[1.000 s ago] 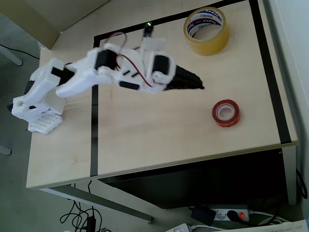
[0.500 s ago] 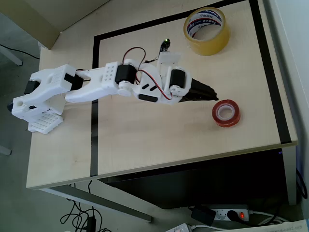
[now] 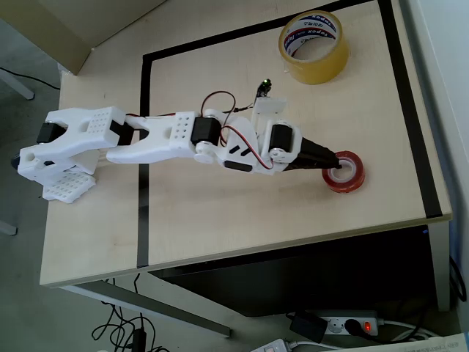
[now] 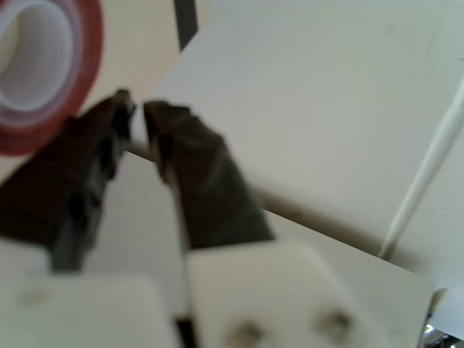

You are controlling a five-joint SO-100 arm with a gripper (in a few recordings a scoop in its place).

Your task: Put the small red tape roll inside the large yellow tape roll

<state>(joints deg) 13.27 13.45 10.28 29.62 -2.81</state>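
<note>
Pale wooden table, grey floor

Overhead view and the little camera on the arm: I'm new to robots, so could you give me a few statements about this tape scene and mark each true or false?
1. The small glossy red tape roll lies flat on the pale wooden table. True.
2. The red roll already sits inside the large amber-yellow tape roll. False; they lie well apart.
3. The gripper has its dark fingers spread wide. False; the wrist view shows only a narrow gap.
4. The gripper's tip is at the red roll. True.
5. The yellow roll stands on edge. False; it lies flat.
</note>
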